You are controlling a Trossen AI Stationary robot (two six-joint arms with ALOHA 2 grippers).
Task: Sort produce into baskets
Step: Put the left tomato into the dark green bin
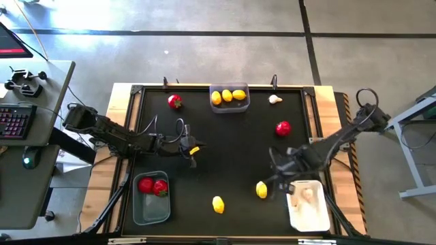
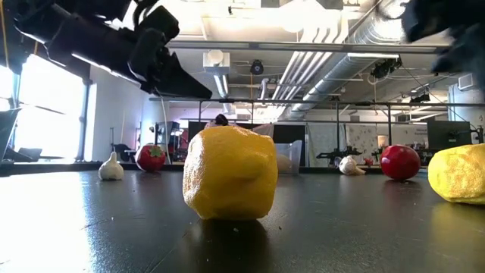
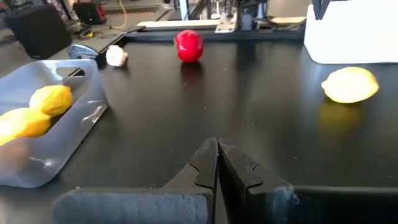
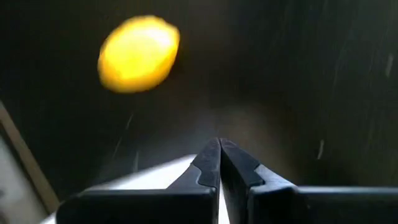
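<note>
My left gripper (image 1: 193,152) (image 3: 217,152) is shut and empty above the table's left middle. My right gripper (image 1: 274,175) (image 4: 219,149) is shut and empty, just right of a loose lemon (image 1: 261,190) (image 4: 139,53) and beside the white basket (image 1: 308,212), which holds a garlic bulb (image 1: 308,196). Another lemon (image 1: 218,204) (image 2: 229,173) lies near the front edge. A grey basket (image 1: 229,105) at the far edge holds three lemons. A grey basket (image 1: 151,207) at the near left holds two red fruits. Loose on the table are two red fruits (image 1: 283,127) (image 1: 175,101) and a garlic bulb (image 1: 274,99).
A raised black rim (image 1: 126,122) frames the black table top. The low view shows one more garlic bulb (image 2: 111,167) at the far left. A desk with a keyboard (image 1: 15,121) stands left of the table. Open table lies between the two arms.
</note>
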